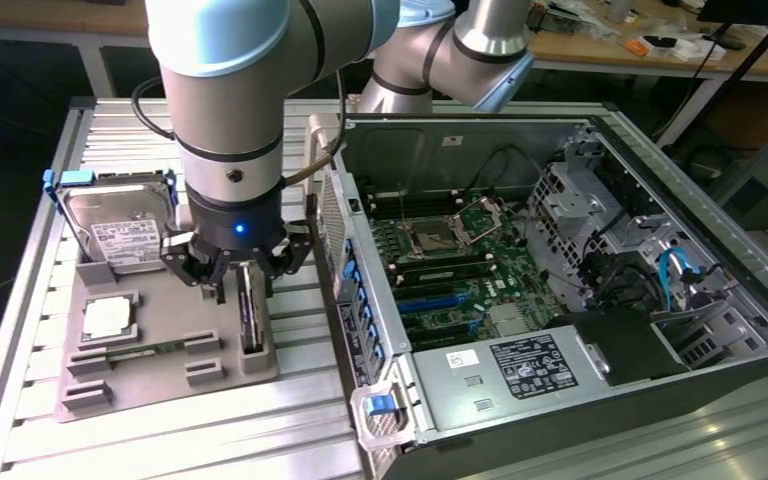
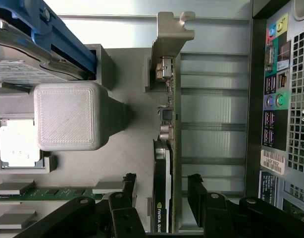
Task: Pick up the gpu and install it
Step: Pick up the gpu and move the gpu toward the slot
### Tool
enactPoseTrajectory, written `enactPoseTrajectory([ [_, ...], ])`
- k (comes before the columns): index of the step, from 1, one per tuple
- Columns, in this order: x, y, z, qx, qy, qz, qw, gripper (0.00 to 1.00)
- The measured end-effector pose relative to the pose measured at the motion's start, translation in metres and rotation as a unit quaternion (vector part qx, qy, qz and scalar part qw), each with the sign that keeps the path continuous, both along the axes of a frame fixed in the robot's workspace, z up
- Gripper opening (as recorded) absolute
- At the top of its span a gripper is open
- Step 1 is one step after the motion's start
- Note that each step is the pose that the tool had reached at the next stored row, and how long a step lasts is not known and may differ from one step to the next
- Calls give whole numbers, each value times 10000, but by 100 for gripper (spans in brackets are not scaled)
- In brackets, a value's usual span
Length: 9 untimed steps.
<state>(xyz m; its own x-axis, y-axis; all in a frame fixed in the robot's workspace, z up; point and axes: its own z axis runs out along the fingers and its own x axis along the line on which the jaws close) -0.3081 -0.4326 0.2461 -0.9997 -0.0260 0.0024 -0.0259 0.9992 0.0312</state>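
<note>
Closing off-centre is the main risk here, as I judge it. The open computer case (image 1: 438, 150) stands close at three o'clock of the grey fixture (image 1: 157, 320) in the exterior view, so a card lifted crooked could catch the case wall. On the fixture, the hard drive (image 1: 117, 235) stands at about ten o'clock of the gripper (image 1: 241, 275), near enough for a sideways drift to brush it. The gpu (image 1: 252, 325) is thin and stands on edge in its slot. A pinch that lands on one face first could tip it or jam it there.

The gripper's jaws stand wide and hold nothing. The gpu runs between the two fingers (image 2: 195, 186), apart from both. Its visible length carries on toward twelve o'clock of the gripper, and its metal bracket (image 2: 173, 29) is at the end away from the fingers.
</note>
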Motion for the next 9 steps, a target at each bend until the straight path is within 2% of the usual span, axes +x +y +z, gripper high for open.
enactPoseTrajectory([
  [9,0,0,0,0,0,0,10000,53],
])
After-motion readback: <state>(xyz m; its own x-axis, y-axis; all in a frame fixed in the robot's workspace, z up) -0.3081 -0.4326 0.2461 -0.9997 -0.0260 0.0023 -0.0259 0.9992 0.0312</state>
